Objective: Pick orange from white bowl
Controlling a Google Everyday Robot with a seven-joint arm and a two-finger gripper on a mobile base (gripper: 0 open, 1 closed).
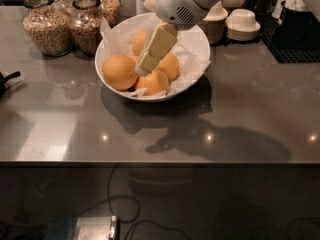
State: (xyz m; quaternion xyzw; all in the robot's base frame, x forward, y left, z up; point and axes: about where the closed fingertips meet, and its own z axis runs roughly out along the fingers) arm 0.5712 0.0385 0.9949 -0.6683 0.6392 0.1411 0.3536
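Observation:
The white bowl (199,40), lined with crinkled white paper, stands on the grey counter at the back centre. It holds several oranges. The largest orange (120,71) lies at the bowl's left side. Smaller oranges lie at the back (141,41), the right (170,66) and the front (155,82). My gripper (144,66) hangs from the white arm and reaches over the bowl from the upper right. Its cream tip is over the middle of the oranges, just right of the largest one, and it hides part of them.
Two glass jars of grain (47,28) (88,25) stand left of the bowl. Stacked cream bowls (242,24) and a black mat (295,39) are at the back right. A black object (6,81) pokes in at the left edge. The counter's front edge (160,161) runs across.

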